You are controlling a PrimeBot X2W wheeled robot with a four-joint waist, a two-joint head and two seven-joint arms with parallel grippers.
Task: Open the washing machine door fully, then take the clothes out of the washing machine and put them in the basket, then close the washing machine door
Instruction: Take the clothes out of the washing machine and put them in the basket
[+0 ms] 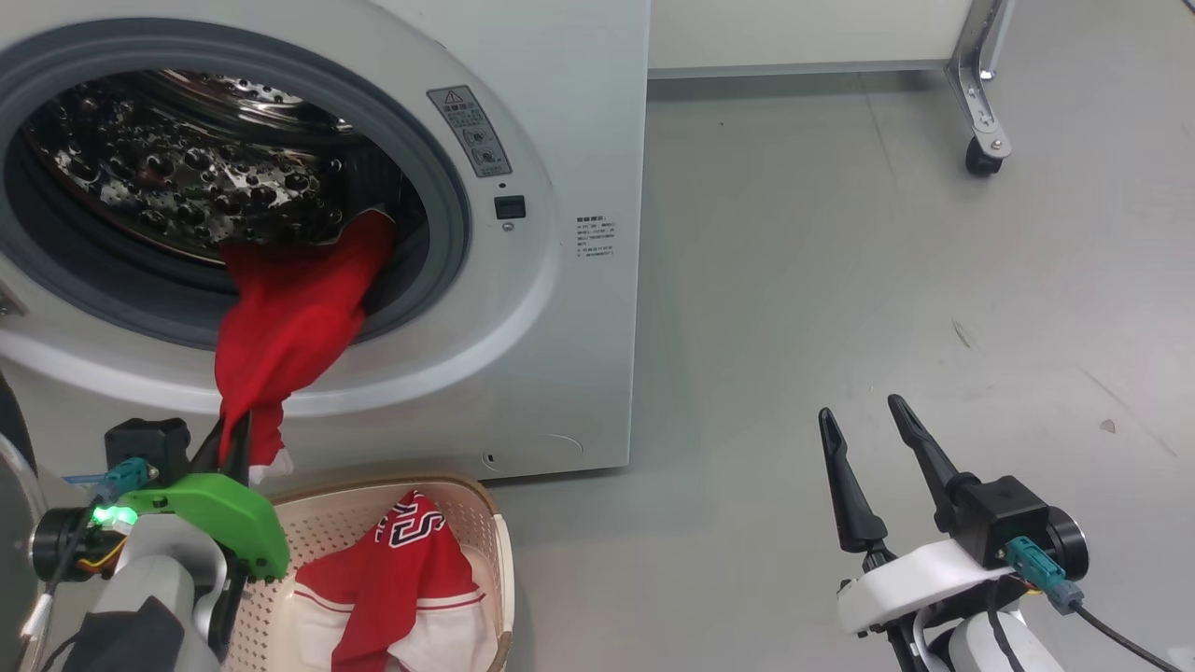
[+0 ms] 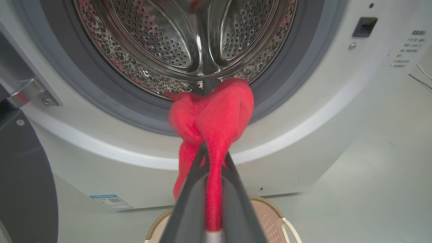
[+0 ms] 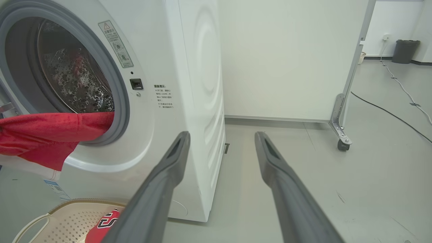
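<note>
Pinches a red garment (image 1: 289,317) tight in the left gripper (image 1: 233,434), cloth trailing from the drum (image 1: 187,168) of the washing machine (image 1: 560,140), just above the basket (image 1: 505,569). Holds the right gripper (image 1: 861,409) wide and empty over the floor (image 1: 840,233). Has another red jersey (image 1: 392,579) inside the basket.

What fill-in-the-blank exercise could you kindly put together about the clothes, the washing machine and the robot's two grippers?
1. The left gripper is shut on a ____ garment hanging out of the washing machine.
2. The right gripper is ____ and holds nothing, above the floor.
3. The jersey with the striped logo lies in the cream ____.
Missing words: red; open; basket.
</note>
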